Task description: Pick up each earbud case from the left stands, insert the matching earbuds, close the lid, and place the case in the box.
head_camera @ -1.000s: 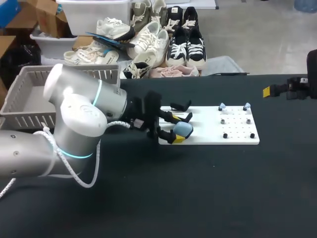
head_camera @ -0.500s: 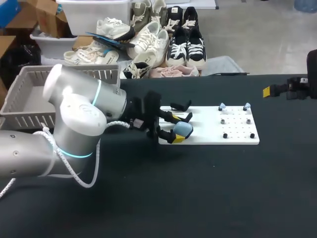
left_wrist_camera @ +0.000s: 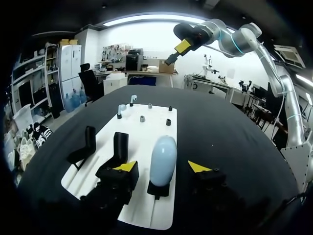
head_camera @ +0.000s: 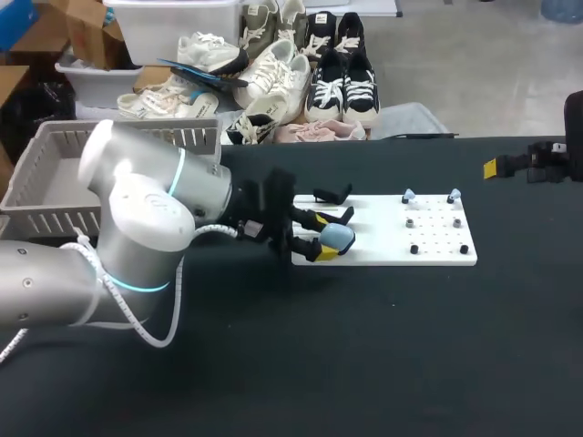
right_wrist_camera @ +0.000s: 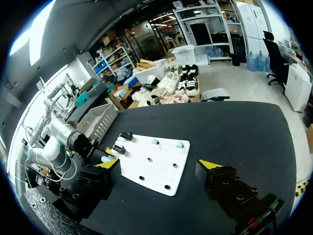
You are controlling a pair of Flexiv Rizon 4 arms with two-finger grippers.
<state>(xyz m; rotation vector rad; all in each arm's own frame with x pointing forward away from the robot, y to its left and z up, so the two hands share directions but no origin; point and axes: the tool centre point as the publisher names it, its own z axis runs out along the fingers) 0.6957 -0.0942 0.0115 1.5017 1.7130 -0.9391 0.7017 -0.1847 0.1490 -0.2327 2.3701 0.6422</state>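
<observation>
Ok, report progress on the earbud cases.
Done: nothing visible; no case shows in the basket. In hand: left pincer open around the blue case, which sits on its stand. Left: grip, lift, insert the earbuds from pegs on the white board, close the lid, box it.

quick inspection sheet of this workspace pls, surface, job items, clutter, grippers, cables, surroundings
surface: black table, with a white board lying flat on it
job's things: light blue earbud case upright on its stand, lid shut; two empty black stands beside it; two earbuds on pegs at the board's far end; basket at the table's left
clutter: nothing seen
grippers: left gripper around the case, jaws open with gaps on both sides; right gripper at the table's right edge, jaws open, holding nothing
cables: white coiled cable along the left arm
surroundings: shoes, bins and cardboard boxes behind the table; shelves, desks and chairs further off
</observation>
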